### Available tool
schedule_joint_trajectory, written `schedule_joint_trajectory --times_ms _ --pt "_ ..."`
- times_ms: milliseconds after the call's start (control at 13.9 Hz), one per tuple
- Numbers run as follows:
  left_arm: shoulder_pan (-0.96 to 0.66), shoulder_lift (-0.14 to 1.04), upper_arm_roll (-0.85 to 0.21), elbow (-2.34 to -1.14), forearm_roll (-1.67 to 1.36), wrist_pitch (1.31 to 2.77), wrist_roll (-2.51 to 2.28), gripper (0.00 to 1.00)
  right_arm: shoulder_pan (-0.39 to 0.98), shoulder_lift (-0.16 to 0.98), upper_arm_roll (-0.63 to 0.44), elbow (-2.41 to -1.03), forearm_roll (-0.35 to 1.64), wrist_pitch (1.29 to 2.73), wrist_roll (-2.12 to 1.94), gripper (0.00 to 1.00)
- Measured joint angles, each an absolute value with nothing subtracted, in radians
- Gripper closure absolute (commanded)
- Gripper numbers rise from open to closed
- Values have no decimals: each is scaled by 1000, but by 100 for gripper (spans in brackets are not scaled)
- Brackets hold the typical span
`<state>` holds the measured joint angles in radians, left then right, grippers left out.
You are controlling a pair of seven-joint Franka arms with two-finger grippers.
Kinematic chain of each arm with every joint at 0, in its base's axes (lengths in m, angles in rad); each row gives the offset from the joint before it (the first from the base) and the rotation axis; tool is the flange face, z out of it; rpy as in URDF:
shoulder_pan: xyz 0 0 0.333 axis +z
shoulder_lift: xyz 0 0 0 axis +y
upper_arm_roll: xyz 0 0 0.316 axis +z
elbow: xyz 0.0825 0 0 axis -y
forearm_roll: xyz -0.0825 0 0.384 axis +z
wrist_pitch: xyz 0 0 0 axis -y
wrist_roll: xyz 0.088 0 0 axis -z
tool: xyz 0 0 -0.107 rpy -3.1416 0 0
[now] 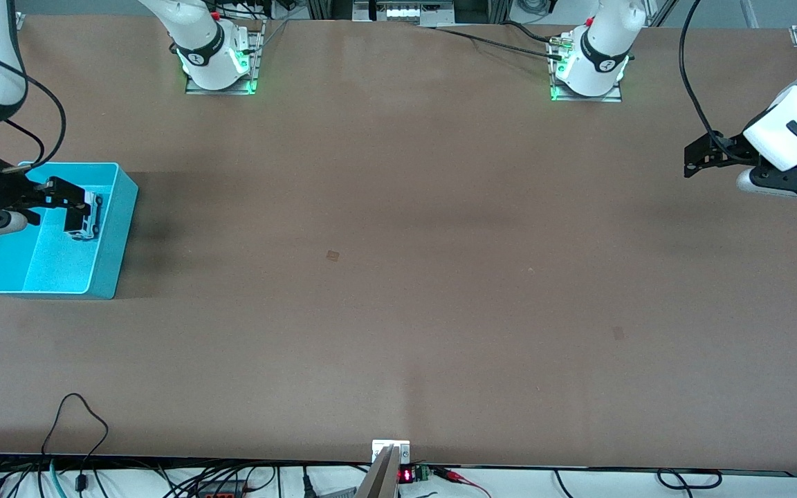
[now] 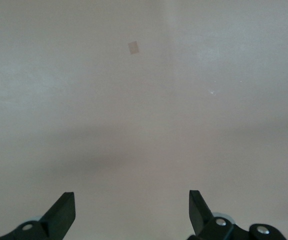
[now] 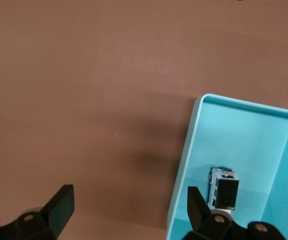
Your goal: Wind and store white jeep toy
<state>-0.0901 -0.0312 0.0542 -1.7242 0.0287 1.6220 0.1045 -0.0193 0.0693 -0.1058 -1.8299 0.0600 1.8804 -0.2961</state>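
Observation:
The white jeep toy (image 1: 92, 214) lies inside the blue bin (image 1: 111, 263) at the right arm's end of the table, close to the bin's wall. In the right wrist view the white jeep toy (image 3: 224, 192) shows its black roof panel, resting on the floor of the blue bin (image 3: 186, 150). My right gripper (image 1: 75, 205) hangs over the bin, open and empty; in its wrist view the right gripper (image 3: 129, 189) has the bin's wall between its fingers. My left gripper (image 1: 690, 160) waits open and empty over bare table at the left arm's end, as the left gripper (image 2: 131, 193) shows in its wrist view.
The brown table (image 1: 398, 277) carries a small square patch (image 1: 333, 256) near its middle, also seen in the left wrist view (image 2: 133, 47). Cables (image 1: 80, 429) lie along the edge nearest the front camera.

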Motion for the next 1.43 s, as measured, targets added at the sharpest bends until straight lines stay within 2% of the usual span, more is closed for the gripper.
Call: schedule_joint_trajectory --times_ms 502,932,1434 --pt "-90 -31 54 -1724 29 1622 105 0 39 -49 -52 -1813 61 1784 -100 0" --pt "-90 -31 54 -1724 29 1622 105 0 11 -53 15 -1705 59 1677 -63 0" --pt "-90 -31 54 -1724 29 1622 105 0 1 -50 19 -1676 59 1670 -60 0"
